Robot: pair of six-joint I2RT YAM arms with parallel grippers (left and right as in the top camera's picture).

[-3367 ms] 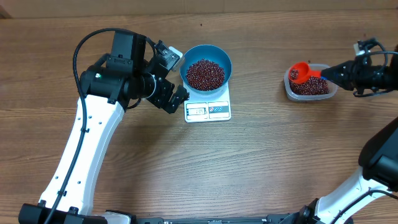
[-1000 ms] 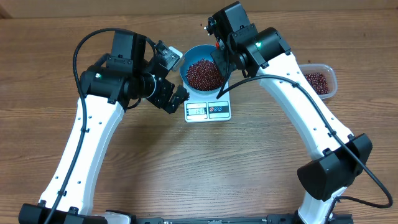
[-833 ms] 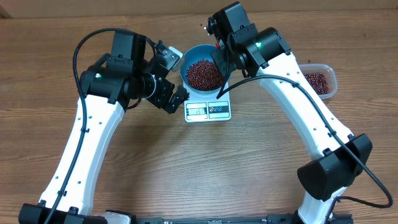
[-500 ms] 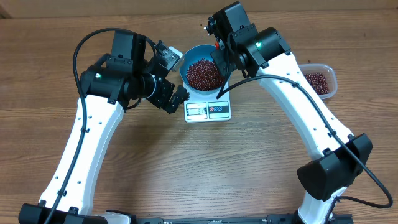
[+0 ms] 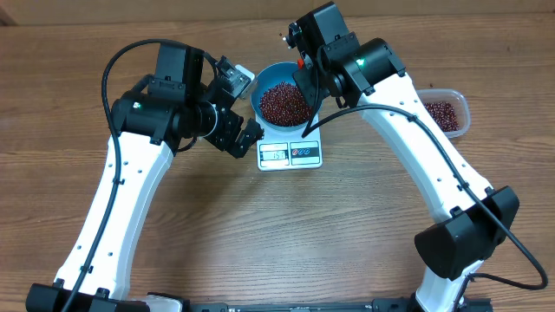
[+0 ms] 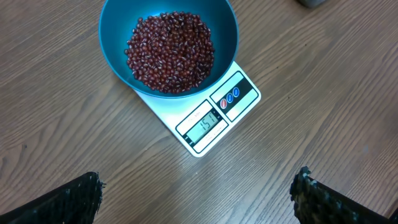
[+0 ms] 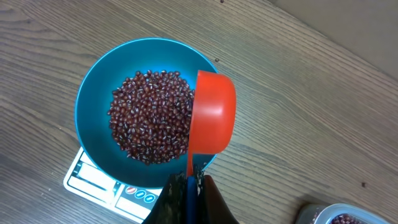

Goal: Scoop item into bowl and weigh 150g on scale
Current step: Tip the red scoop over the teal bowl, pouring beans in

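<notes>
Two grippers attend the small flat white rectangular kitchen scale (image 5: 290, 153), each with a separate function. The right gripper (image 7: 188, 182) is clamped tight on the thin handle of an orange-red plastic scoop (image 7: 212, 112). It holds the cup over the rim of the round, deep, bright blue bowl (image 7: 93, 87) on the right arm's side, so anything released falls inside. The cup shows a smooth face with no beans visible on it. The left gripper (image 6: 196, 198) grips nothing; its jaws are spread wide, and it hovers beside the scale, giving its camera a clear view of the display. The small dark red-brown beans (image 6: 169, 53) lie in a loose heap inside the bowl. The bowl sits on the scale platform, leaving the display and buttons at the front edge uncovered. The digits appear to read just past the target, so weighing is judged essentially complete. A clear rounded-square plastic tub (image 5: 451, 113) holding more beans stands well apart on the right. Bare wooden table (image 5: 260, 243) lies in front of the scale and toward the tub. The scoop is close to the bowl rim, so lift it before moving sideways.
</notes>
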